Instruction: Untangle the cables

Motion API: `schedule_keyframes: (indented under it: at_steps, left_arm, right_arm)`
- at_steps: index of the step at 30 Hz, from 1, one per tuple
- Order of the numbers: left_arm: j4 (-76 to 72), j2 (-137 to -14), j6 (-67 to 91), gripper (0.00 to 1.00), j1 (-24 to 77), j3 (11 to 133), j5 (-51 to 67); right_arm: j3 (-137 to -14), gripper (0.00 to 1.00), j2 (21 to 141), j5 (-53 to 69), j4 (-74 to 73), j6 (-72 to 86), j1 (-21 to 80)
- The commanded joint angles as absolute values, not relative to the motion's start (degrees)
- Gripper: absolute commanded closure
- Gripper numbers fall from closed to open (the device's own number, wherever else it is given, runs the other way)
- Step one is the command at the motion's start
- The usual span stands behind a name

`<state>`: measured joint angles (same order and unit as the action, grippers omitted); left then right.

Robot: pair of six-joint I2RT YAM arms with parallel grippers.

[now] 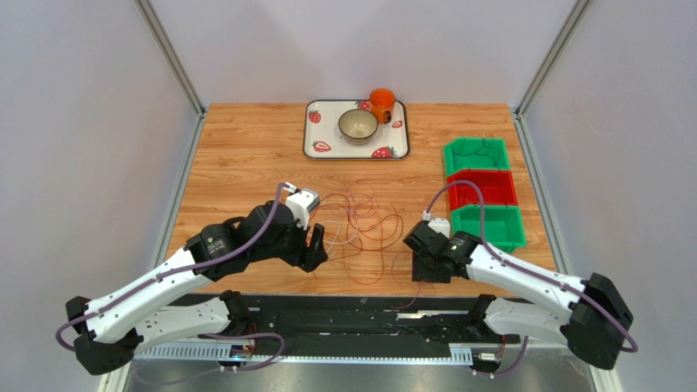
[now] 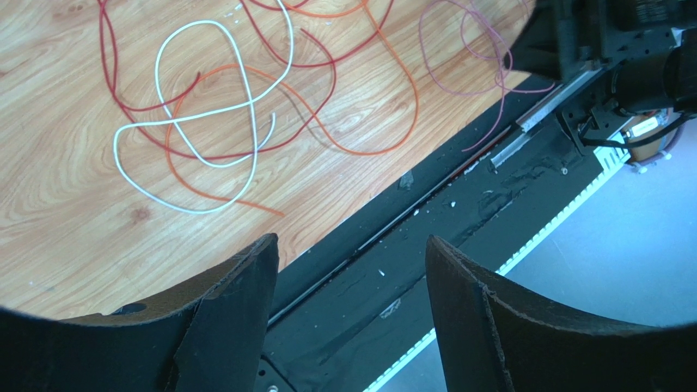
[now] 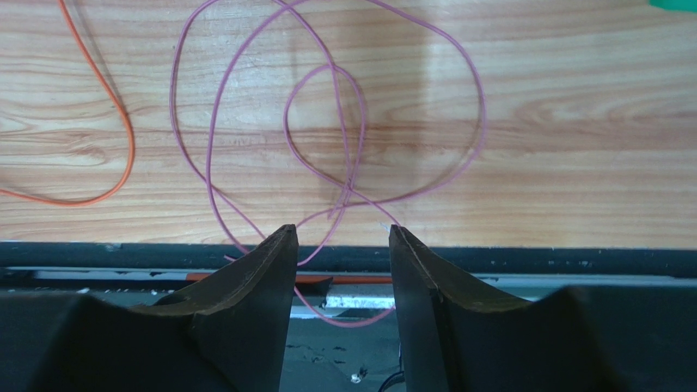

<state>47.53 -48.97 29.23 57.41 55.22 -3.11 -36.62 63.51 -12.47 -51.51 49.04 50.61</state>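
The cables (image 1: pixel 360 227) lie in a loose tangle on the wooden table between my arms. In the left wrist view, a white cable (image 2: pixel 245 106), an orange cable (image 2: pixel 401 73) and a red cable (image 2: pixel 110 82) cross one another. My left gripper (image 1: pixel 315 245) (image 2: pixel 352 238) is open and empty over the table's near edge, beside the tangle. My right gripper (image 1: pixel 419 268) (image 3: pixel 342 229) is open at the tangle's right side. A pink cable (image 3: pixel 362 122) loops on the wood, and one loop hangs over the edge between the parted fingers, which are not clamped on it.
At the back stands a strawberry tray (image 1: pixel 311 139) with a bowl (image 1: pixel 358 124) and an orange mug (image 1: pixel 381 102). Green (image 1: pixel 474 155), red (image 1: pixel 491 189) and green (image 1: pixel 499 224) bins line the right side. A black rail (image 1: pixel 360 314) runs along the near edge.
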Motion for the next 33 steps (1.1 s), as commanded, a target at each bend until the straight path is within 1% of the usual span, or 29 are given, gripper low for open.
schedule_keyframes:
  at_steps: [1,3,5,7,10,11,13,16,19,22,24,29,33]
  left_arm:
    - [49.0,-47.9,29.4,0.26,57.6,55.8,-4.2]
    - [48.0,-47.6,29.7,0.26,57.6,55.1,-4.2]
    - [47.3,-47.6,30.0,0.26,57.6,54.9,-4.1]
    - [46.9,-47.5,30.0,0.26,57.6,55.2,-3.9]
    - [47.5,-47.3,29.6,0.26,57.6,56.0,-4.3]
    - [47.8,-47.2,29.6,0.26,57.6,56.2,-4.6]
    - [48.3,-46.3,29.4,0.26,57.6,56.0,-5.1]
    - [48.9,-44.6,29.6,0.26,57.6,55.5,-5.4]
    - [49.8,-42.5,29.7,0.26,57.6,55.5,-6.0]
    - [50.9,-40.9,29.4,0.26,57.6,55.8,-6.4]
    - [51.6,-40.4,29.1,0.26,57.6,56.3,-6.6]
    - [51.8,-40.6,28.3,0.26,57.6,56.5,-6.8]
    - [50.7,-41.1,28.0,0.26,57.6,56.5,-6.5]
  right_arm:
    - [-36.6,0.55,53.1,-18.2,-59.6,57.4,51.0]
    - [-36.3,0.55,49.9,-20.6,-61.0,60.2,51.0]
    - [-36.2,0.54,46.3,-20.3,-60.6,60.6,51.0]
    - [-36.0,0.48,45.8,-18.7,-57.2,58.8,51.1]
    - [-38.0,0.45,50.3,-16.9,-55.2,57.0,51.0]
    - [-38.6,0.45,53.8,-17.0,-55.0,56.9,51.5]
    - [-39.8,0.41,56.6,-17.5,-54.1,56.3,52.2]
    - [-40.1,0.39,61.2,-18.0,-52.7,55.6,52.6]
    - [-40.3,0.39,64.5,-18.2,-50.5,54.7,53.0]
    - [-40.3,0.39,64.2,-18.5,-48.6,55.3,54.2]
    - [-40.9,0.41,64.1,-19.6,-50.1,56.1,54.3]
    - [-41.7,0.43,59.9,-22.3,-55.7,57.9,54.4]
    - [-42.0,0.45,55.8,-22.3,-56.9,59.0,54.8]
